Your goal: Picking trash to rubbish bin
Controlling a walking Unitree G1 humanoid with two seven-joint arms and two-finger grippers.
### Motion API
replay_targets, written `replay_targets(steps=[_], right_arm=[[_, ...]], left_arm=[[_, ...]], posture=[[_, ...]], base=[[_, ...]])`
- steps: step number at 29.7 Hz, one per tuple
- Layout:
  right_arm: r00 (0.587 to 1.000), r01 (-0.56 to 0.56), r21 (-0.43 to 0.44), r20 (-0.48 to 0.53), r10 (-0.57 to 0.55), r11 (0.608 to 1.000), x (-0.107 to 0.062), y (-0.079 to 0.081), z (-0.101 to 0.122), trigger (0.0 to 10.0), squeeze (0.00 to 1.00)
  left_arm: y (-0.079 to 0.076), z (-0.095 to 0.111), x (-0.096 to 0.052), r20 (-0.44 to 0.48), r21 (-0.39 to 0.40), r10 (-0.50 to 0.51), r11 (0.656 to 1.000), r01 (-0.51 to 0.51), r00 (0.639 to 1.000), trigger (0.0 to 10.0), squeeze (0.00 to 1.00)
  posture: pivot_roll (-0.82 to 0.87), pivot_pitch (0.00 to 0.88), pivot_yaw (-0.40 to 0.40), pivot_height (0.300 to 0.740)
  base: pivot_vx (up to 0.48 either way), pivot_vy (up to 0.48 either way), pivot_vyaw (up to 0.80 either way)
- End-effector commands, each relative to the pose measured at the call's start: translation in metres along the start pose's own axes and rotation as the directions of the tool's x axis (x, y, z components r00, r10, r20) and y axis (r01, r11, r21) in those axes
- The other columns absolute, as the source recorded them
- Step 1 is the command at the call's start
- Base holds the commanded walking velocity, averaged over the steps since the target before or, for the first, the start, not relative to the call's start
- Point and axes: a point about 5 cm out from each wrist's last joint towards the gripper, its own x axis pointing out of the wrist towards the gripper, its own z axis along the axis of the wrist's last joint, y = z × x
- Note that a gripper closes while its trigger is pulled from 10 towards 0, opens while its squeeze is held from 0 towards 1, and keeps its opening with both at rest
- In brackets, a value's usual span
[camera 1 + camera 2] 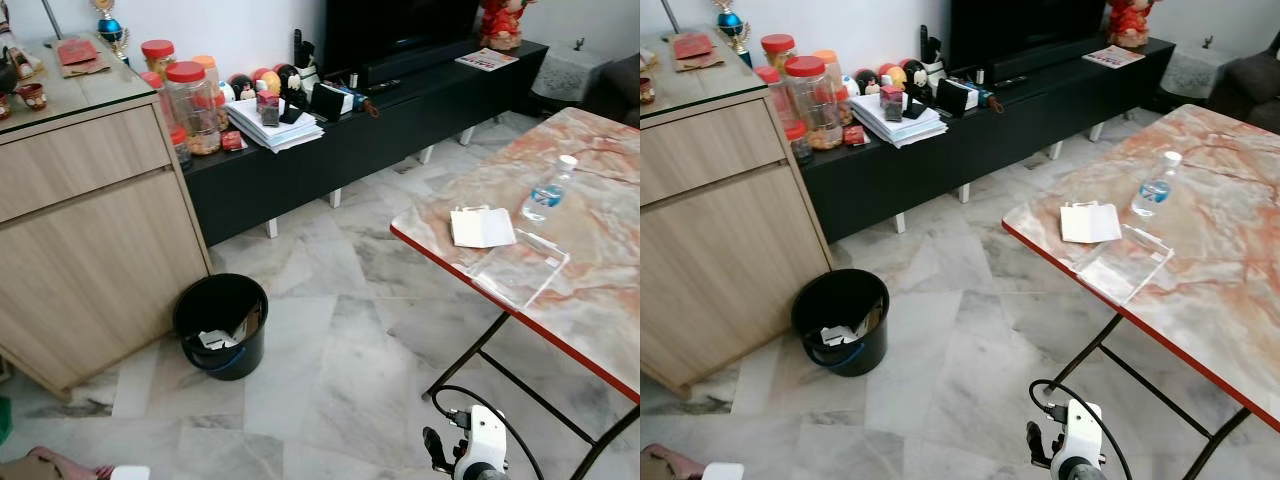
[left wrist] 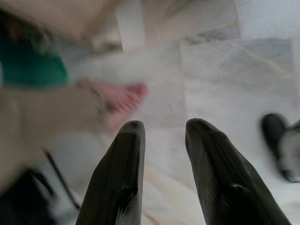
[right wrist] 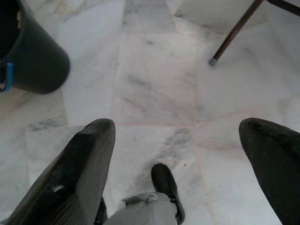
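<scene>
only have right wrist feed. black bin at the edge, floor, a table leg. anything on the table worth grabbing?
Observer: Yes. A water bottle stands on the marble table, beside a white paper packet.
Operator: anything else up there?
Observer: A clear plastic sheet at the table's near edge.
Operator: bin empty?
Observer: No, the black bin already holds some white scraps.
Operator: left side safe?
Observer: A person's bare foot is on the floor beyond the left gripper, whose fingers stand slightly apart.
</scene>
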Motion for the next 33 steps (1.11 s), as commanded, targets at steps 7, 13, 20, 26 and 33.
replay_targets(steps=[7,13,20,26,33], right_arm=[[1.0,0.016,0.023,0.003,-0.016,1.0,-0.001,-0.002,0.0,10.0,0.0],[1.0,0.024,0.018,-0.011,-0.024,1.0,-0.002,-0.007,-0.002,10.0,0.0],[0.999,0.03,0.017,-0.013,-0.03,0.999,-0.002,-0.009,-0.002,10.0,0.0],[0.999,0.033,0.02,-0.02,-0.033,0.999,-0.003,-0.009,-0.005,10.0,0.0],[0.999,0.034,0.016,-0.027,-0.033,0.999,-0.004,-0.01,-0.007,10.0,0.0]], left_arm=[[-0.011,0.033,0.008,0.133,0.167,-0.017,0.986,-0.005,0.991,10.0,0.0],[-0.023,0.082,0.013,0.322,0.214,-0.042,0.976,-0.03,0.946,10.0,0.0],[-0.017,0.092,0.015,0.355,0.228,-0.022,0.972,-0.064,0.934,10.0,0.0],[-0.022,0.093,0.014,0.364,0.246,-0.018,0.966,-0.078,0.931,10.0,0.0],[-0.025,0.095,0.013,0.372,0.254,-0.029,0.964,-0.072,0.928,10.0,0.0]], posture=[[0.04,0.055,0.001,0.74],[0.04,0.07,-0.015,0.74],[0.04,0.07,-0.01,0.74],[0.03,0.043,-0.005,0.74],[0.03,0.018,-0.003,0.74]], base=[[0.0,0.0,-0.8],[0.0,0.0,-0.8],[0.0,0.0,-0.8],[0.0,-0.056,-0.8],[0.0,-0.175,-0.8]])
